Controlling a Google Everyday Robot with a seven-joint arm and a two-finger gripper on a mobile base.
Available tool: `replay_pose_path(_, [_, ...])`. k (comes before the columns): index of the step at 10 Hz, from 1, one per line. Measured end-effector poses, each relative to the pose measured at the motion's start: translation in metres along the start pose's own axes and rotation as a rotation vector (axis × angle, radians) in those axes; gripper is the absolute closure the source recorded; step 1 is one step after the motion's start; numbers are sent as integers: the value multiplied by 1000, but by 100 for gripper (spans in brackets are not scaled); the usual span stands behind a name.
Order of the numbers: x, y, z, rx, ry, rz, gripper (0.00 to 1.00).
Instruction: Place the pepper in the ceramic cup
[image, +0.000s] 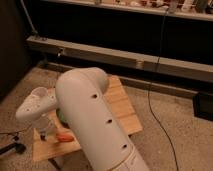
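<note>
The red-orange pepper lies on the wooden table near its front left edge. My white arm fills the middle of the view and bends down to the left over the table. The gripper hangs below the white wrist, just left of the pepper and close above the table. A bit of the green bowl shows behind the pepper, between wrist and upper arm. The ceramic cup is hidden behind the arm.
The small table stands on a speckled floor. A black cable runs down from the wall across the floor at the right. A long grey rail runs along the dark wall behind. A dark object lies on the floor at the left.
</note>
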Motion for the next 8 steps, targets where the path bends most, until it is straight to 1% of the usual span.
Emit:
replay_pose_path(1, [-10,-8,-27,8,-53,38,100])
replay_pose_path(2, [-15,-16,-51,16,-96,72,100])
replay_pose_path(4, [-23,-37,-122,46,-215,163,100])
replay_pose_path(5, [-24,-49,-158,84,-278,203,100])
replay_pose_path(6, [-25,-57,-177,117,-314,217,100])
replay_pose_path(7, [-28,-64,-195,158,-351,222,100])
replay_pose_path(8, [-33,-68,-209,193,-385,222,100])
